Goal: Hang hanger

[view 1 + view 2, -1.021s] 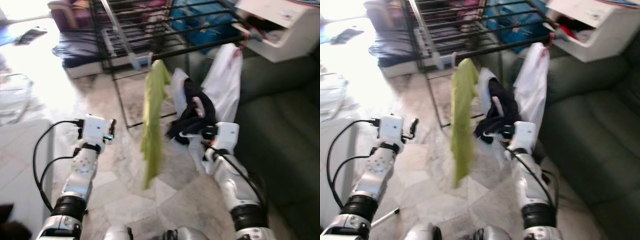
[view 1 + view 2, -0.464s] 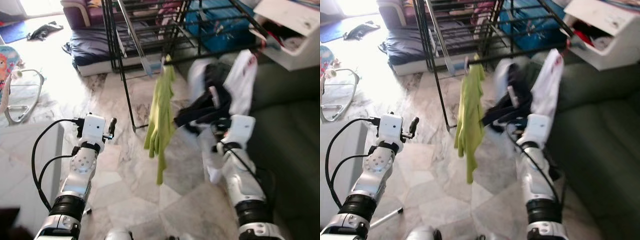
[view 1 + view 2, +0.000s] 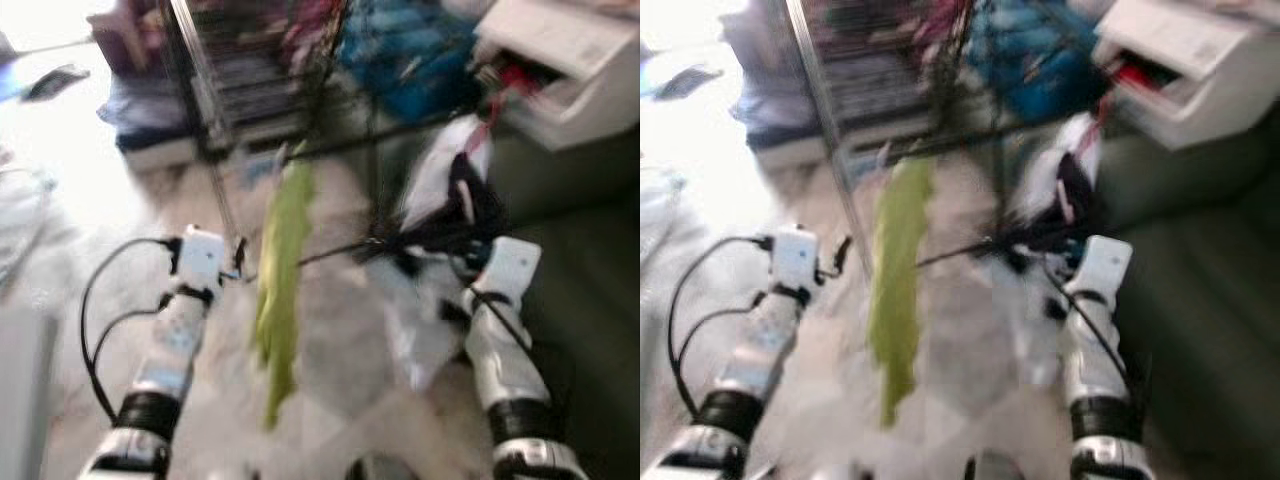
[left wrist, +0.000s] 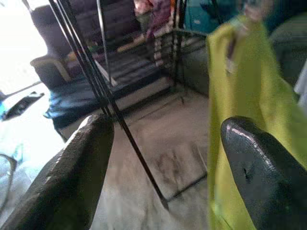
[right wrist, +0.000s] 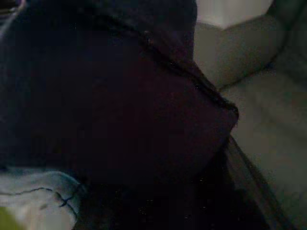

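Blurred head views, camera in motion. Right pincer (image 3: 470, 262) raised at chest height before the drying rack (image 3: 215, 90), buried in a dark garment (image 3: 470, 205) with white cloth (image 3: 435, 180) behind it; whether shut on a hanger beneath the fabric, cannot tell; right wrist view dark, draped by the same dark cloth (image 5: 110, 96), sofa (image 5: 268, 120) beyond. Hanger itself not made out; judged to sit inside the dark garment near the right pincer, just below the rack's front bar (image 3: 400, 130). Left pincer (image 4: 165, 172) empty, fingers (image 4: 76, 172) wide apart, aimed at the rack's legs and the floor (image 4: 158, 158); green garment (image 3: 280, 270) hanging from the rack between the two arms.

Handling, as a judgement: load light and limp; cloth soft, prone to swing and to slip off a stiff hanger; best hold on the hanger's neck just under the hook, not on the fabric.

Against half a second earlier: whole picture shifted and smeared, hence camera motion; relative to the rack, dark garment carried higher and nearer the front bar; green garment hanging as before; left arm posture unchanged.
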Motion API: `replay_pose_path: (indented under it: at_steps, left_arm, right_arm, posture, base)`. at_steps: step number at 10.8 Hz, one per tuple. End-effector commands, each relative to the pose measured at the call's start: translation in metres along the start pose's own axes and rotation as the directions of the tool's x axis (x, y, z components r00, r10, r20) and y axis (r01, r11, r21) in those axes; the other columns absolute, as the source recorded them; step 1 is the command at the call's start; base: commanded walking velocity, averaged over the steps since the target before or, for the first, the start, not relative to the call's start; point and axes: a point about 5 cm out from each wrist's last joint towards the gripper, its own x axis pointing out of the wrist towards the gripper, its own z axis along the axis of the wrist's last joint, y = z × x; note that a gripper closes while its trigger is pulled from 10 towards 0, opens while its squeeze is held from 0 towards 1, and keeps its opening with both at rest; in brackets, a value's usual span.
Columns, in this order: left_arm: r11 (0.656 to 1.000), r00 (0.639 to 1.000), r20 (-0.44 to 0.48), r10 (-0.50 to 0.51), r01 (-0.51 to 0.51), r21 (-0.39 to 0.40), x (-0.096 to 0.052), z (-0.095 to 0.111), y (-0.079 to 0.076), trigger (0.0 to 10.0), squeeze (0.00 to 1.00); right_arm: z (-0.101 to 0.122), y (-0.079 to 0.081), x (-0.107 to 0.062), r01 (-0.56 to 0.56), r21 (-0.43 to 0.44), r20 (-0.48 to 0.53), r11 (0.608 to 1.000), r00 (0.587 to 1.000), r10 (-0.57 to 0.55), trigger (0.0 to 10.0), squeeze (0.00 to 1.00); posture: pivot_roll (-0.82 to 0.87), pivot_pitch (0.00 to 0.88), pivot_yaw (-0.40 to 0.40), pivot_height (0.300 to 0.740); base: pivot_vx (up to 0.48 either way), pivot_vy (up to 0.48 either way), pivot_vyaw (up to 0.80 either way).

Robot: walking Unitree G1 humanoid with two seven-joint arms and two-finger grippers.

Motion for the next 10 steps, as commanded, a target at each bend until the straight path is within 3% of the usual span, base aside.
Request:
replay_pose_path:
  at_steps: [1, 3, 6, 8, 10]
  left_arm:
    - [0.999, 0.999, -0.005, 0.039, -0.039, 0.01, -0.001, -0.001, 0.012, 10.0, 0.0]
    - [0.997, 0.997, -0.012, 0.073, -0.073, 0.011, -0.001, -0.002, 0.016, 10.0, 0.0]
    - [0.994, 0.994, -0.015, 0.109, -0.109, 0.012, 0.0, -0.001, 0.02, 10.0, 0.0]
    - [0.993, 0.992, -0.025, 0.122, -0.121, 0.009, -0.004, -0.004, 0.022, 10.0, 0.0]
    - [0.992, 0.992, -0.015, 0.126, -0.125, 0.025, -0.006, -0.002, 0.029, 10.0, 0.0]
  right_arm:
    - [0.016, 0.013, 0.004, -0.041, 0.028, 0.063, 0.999, 0.997, 0.04, 10.0, 0.0]
    - [0.024, 0.02, 0.012, -0.1, 0.033, 0.077, 0.994, 0.992, 0.097, 10.0, 0.0]
    - [0.026, 0.048, 0.02, -0.24, 0.121, 0.008, 0.963, 0.97, 0.241, 10.0, 0.0]
    - [0.021, 0.09, 0.011, -0.427, 0.191, -0.052, 0.884, 0.895, 0.444, 10.0, 0.0]
    - [0.033, 0.106, 0.014, -0.464, 0.2, -0.01, 0.863, 0.88, 0.475, 10.0, 0.0]
  posture:
    - [-0.06, 0.046, -0.026, 0.74]
    - [-0.06, 0.043, -0.03, 0.74]
    - [-0.05, 0.044, -0.032, 0.74]
    - [-0.04, 0.057, -0.032, 0.74]
    - [-0.01, 0.074, -0.036, 0.74]
  base:
    - [0.36, 0.0, 0.0]
    - [0.0, 0.0, 0.0]
    - [0.0, 0.0, 0.0]
    - [0.0, 0.0, 0.0]
    - [0.0, 0.0, 0.0]
